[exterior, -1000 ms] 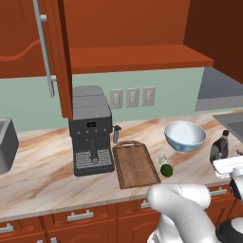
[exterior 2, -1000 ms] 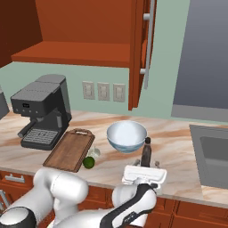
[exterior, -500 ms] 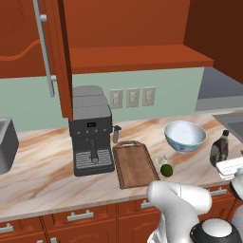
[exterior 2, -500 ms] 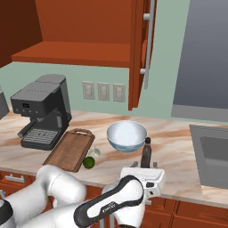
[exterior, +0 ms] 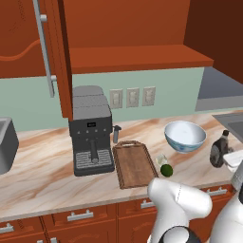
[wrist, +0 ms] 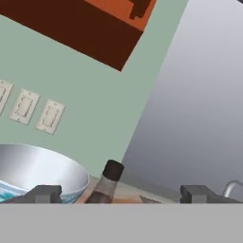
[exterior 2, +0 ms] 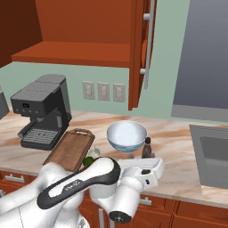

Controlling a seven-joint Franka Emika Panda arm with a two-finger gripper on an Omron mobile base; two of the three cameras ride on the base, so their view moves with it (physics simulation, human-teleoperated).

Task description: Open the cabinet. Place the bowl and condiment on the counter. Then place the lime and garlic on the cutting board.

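Seen from the left base camera, the cabinet [exterior: 52, 57] hangs open above the counter [exterior: 38, 175], its one visible door swung out over a black coffee machine [exterior: 90, 130]. On the counter stand one cutting board [exterior: 134, 163] just right of the machine, one bowl [exterior: 185, 135] further right toward the back edge, and one condiment [exterior: 219, 149] bottle near the counter's right end. One lime [exterior: 166, 170] sits by the board's right edge near the front of the counter, with one garlic [exterior: 162, 159] just behind it, touching or nearly so. Three wall outlets [exterior: 132, 97] line the backsplash.

From the right base camera the same things appear from the other side: bowl [exterior 2: 126, 135] mid-counter, condiment [exterior 2: 147, 148] just to its right, cutting board [exterior 2: 70, 149] beside the coffee machine [exterior 2: 42, 111], and the lime [exterior 2: 88, 162] half hidden behind the arm. The cabinet door [exterior 2: 143, 49] carries one long silver handle. A sink [exterior 2: 213, 156] is set into the counter's right end.

In the hand view, the gripper [wrist: 121, 193] shows two fingertips spread wide and holding nothing (released), with the condiment's [wrist: 106, 182] black cap between them and the bowl [wrist: 40, 170] at left; three outlets [wrist: 24, 107] show on the wall behind.
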